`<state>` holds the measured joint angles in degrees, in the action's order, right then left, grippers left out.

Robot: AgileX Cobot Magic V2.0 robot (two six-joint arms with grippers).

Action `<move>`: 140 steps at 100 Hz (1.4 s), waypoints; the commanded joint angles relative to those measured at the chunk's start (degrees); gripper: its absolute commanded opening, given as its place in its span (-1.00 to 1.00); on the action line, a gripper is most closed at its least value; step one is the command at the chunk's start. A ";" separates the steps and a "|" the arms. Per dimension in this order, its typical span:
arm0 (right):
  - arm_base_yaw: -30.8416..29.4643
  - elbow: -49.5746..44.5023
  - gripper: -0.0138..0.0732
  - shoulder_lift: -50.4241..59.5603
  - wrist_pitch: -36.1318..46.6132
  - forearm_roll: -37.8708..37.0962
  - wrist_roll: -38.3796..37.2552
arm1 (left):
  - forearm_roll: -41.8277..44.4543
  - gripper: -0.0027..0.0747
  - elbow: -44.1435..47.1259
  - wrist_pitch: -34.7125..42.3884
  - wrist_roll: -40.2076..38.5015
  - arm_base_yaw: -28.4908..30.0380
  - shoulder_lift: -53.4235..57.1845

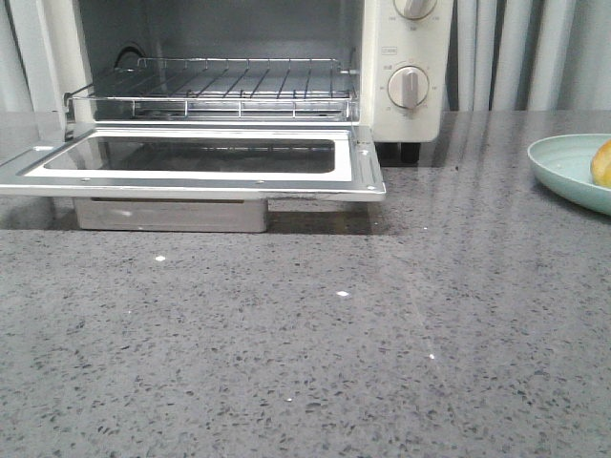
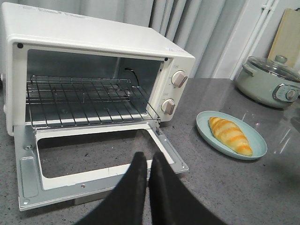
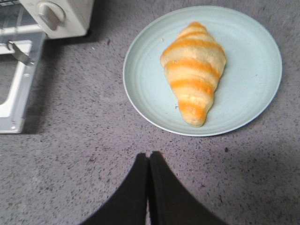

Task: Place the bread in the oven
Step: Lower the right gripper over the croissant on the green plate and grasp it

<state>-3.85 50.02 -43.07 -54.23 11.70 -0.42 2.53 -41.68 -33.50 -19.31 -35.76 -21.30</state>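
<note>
The bread [image 3: 194,70], a golden roll with orange ridges, lies on a pale green plate [image 3: 248,103]; it also shows in the left wrist view [image 2: 229,135] and at the front view's right edge [image 1: 602,164]. The cream-white oven [image 2: 93,37] stands with its door [image 1: 191,181] folded down flat and its wire rack [image 1: 215,84] bare. My left gripper [image 2: 147,157] is shut and empty, above the door's front corner. My right gripper [image 3: 148,156] is shut and empty, over the countertop just short of the plate. Neither gripper shows in the front view.
A pale green lidded pot [image 2: 269,82] stands at the back right of the grey speckled countertop [image 1: 305,334]. A wooden board [image 2: 287,33] leans behind it. Curtains hang behind the oven. The oven's two knobs [image 2: 173,91] face the front, at the plate side.
</note>
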 commanded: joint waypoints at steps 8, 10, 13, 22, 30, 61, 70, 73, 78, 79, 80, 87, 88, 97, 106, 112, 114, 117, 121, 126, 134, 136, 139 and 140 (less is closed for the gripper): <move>-0.10 2.24 -0.74 -6.22 9.82 -0.96 0.42 | 0.09 -0.99 -1.69 3.56 -0.27 -0.24 0.02; -0.10 2.28 -0.71 -6.91 9.95 -1.10 0.42 | 0.09 -0.99 -1.69 3.56 -0.27 -0.24 0.02; -0.10 2.79 -0.63 -8.38 10.05 -1.26 0.42 | 0.09 -0.99 -1.69 3.56 -0.27 -0.24 0.02; -0.10 5.66 -0.14 -13.95 7.78 -1.26 0.42 | 0.09 -0.99 -1.69 3.56 -0.27 -0.24 0.02; -0.10 8.30 0.27 -18.04 5.94 -1.26 0.42 | 0.09 -0.99 -1.69 3.56 -0.27 -0.24 0.02; -0.10 20.00 0.51 -29.17 2.18 -1.39 0.42 | 0.09 -0.99 -1.69 3.56 -0.27 -0.24 0.02; -0.10 22.33 0.51 -31.84 1.04 -2.82 0.42 | 0.09 -0.99 -1.69 3.56 -0.27 -0.24 0.02; -0.10 22.86 0.51 -32.52 0.75 -3.37 0.42 | 0.09 -0.99 -1.69 3.56 -0.27 -0.24 0.02; -0.10 23.65 0.51 -33.70 0.32 -4.19 0.42 | 0.09 -0.99 -1.69 3.56 -0.27 -0.24 0.02; -0.10 23.76 0.51 -34.08 0.17 -4.27 0.42 | 0.09 -0.99 -1.69 3.56 -0.27 -0.24 0.02; -0.10 23.99 0.51 -34.26 0.16 -4.29 0.42 | 0.09 -0.99 -1.69 3.56 -0.27 -0.24 0.02; -0.10 24.99 0.51 -36.01 -0.62 -4.37 0.42 | 0.09 -0.99 -1.69 3.56 -0.27 -0.24 0.02; -0.10 25.01 0.51 -36.18 -0.74 -4.37 0.42 | 0.09 -0.99 -1.69 3.56 -0.27 -0.24 0.02; -0.10 25.46 0.51 -38.13 -0.87 -4.74 0.42 | 0.09 -0.99 -1.69 3.56 -0.27 -0.24 0.02; -0.10 25.46 0.51 -40.04 -0.76 -5.95 0.73 | -0.02 -0.99 -1.69 3.56 -0.27 -0.24 0.02; -0.10 25.46 0.51 -41.07 -0.55 -6.82 0.73 | -0.10 -0.99 -1.69 3.56 -0.27 -0.24 0.02; -0.10 25.46 0.51 -41.30 -0.44 -6.98 0.73 | -0.10 -0.99 -1.69 3.56 -0.27 -0.24 0.02; -0.10 25.46 0.51 -41.82 -0.29 -6.98 0.73 | -0.26 -0.99 -1.69 3.56 -0.27 -0.24 0.02; -0.10 25.46 0.51 -42.35 -0.29 -7.09 0.73 | -0.26 -0.99 -1.69 3.56 -0.27 -0.24 0.02; -0.10 25.46 0.51 -42.88 -0.29 -7.19 0.73 | -0.26 -0.99 -1.69 3.56 -0.27 -0.24 0.02; -0.10 25.46 0.51 -43.94 -0.29 -7.30 0.73 | -0.26 -0.99 -1.69 3.68 -0.27 -0.24 0.02; -0.10 25.46 0.51 -44.10 -0.29 -7.49 0.73 | -0.37 -0.99 -1.69 3.78 -0.27 -0.24 0.02; -0.10 25.46 0.51 -44.56 -0.29 -7.58 0.73 | -0.37 -0.99 -1.69 3.79 -0.27 -0.24 0.02; -0.10 25.46 0.51 -44.71 -0.29 -7.58 0.73 | -0.37 -0.99 -1.69 3.90 -0.27 -0.24 0.02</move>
<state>-3.85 73.53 -88.81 -56.37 5.11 -0.42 2.53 -41.68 -33.94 -19.31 -35.76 -20.88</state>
